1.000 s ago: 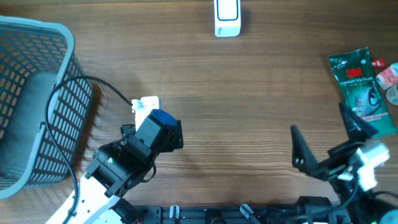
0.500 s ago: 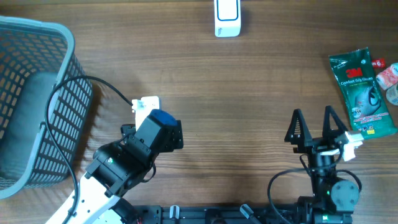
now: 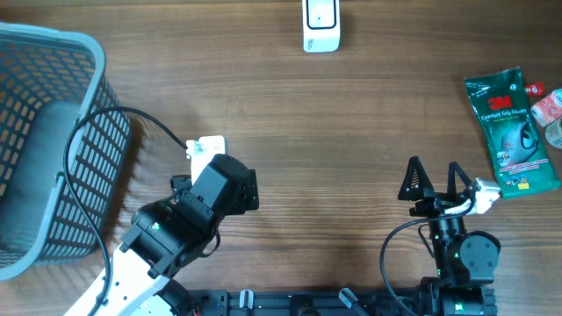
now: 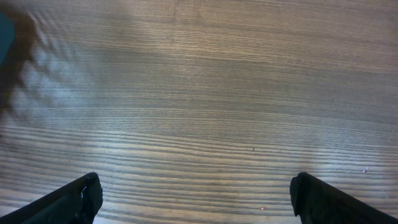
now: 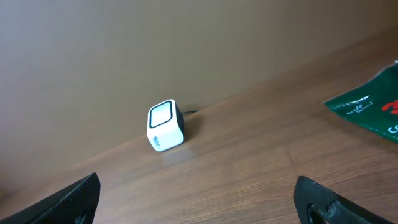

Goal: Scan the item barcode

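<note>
The item, a green 3M packet (image 3: 512, 132), lies flat at the table's right side; its corner shows in the right wrist view (image 5: 373, 109). A white scanner (image 3: 320, 25) stands at the far centre edge, its window facing my right wrist camera (image 5: 165, 126). My right gripper (image 3: 434, 180) is open and empty near the front edge, left of the packet and pointing up the table (image 5: 199, 199). My left gripper (image 4: 196, 193) is open over bare wood with nothing between its fingers. Its black wrist (image 3: 219, 186) sits at the front left.
A grey mesh basket (image 3: 83, 132) fills the left side, and a black cable (image 3: 132, 118) loops from the left arm along its wall. More small packets (image 3: 549, 107) lie at the far right edge beside the green one.
The right arm has come down from higher up and turned to point up the table, ending slightly further left. The left arm has stayed put.
</note>
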Controlling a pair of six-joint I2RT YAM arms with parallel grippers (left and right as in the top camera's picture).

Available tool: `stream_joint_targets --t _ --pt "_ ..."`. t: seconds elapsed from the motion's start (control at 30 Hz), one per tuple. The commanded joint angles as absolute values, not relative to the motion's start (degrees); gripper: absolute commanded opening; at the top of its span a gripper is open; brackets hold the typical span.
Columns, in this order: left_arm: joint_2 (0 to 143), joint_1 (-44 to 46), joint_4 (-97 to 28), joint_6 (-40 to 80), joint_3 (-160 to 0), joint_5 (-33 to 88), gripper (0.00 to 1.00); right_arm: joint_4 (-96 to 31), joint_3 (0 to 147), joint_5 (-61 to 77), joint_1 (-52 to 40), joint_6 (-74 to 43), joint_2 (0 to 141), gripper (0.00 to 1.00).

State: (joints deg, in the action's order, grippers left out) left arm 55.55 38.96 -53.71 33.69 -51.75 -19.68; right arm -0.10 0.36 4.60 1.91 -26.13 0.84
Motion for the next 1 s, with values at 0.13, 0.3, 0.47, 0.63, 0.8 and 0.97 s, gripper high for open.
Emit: stream_joint_targets --t 0.13,0.3,0.47,0.63,0.8,0.97 --pt "55.18 39.16 -53.6 33.21 -52.1 -20.45 1.0 0.08 0.27 3.42 1.67 -25.87 0.27 1.0" --pt "55.18 39.16 -53.6 33.21 -52.1 -20.45 1.0 0.08 0.27 3.42 1.67 -25.89 0.27 1.0" --pt "54.43 39.13 -53.67 33.21 -52.03 -20.4 1.0 0.08 0.27 3.42 1.67 -25.89 0.27 1.0" --pt "50.0 35.59 -50.54 33.19 -51.53 -22.04 1.0 0.08 0.27 3.42 1.67 -25.91 0.27 1.0" --pt "40.71 25.5 -35.51 23.55 -43.42 -20.6 1.0 0.08 0.27 3.42 1.67 -25.91 0.27 1.0" --pt "25.39 15.35 -22.15 15.16 -29.41 -11.05 1.0 0.08 0.27 3.42 1.67 -25.89 0.27 1.0"
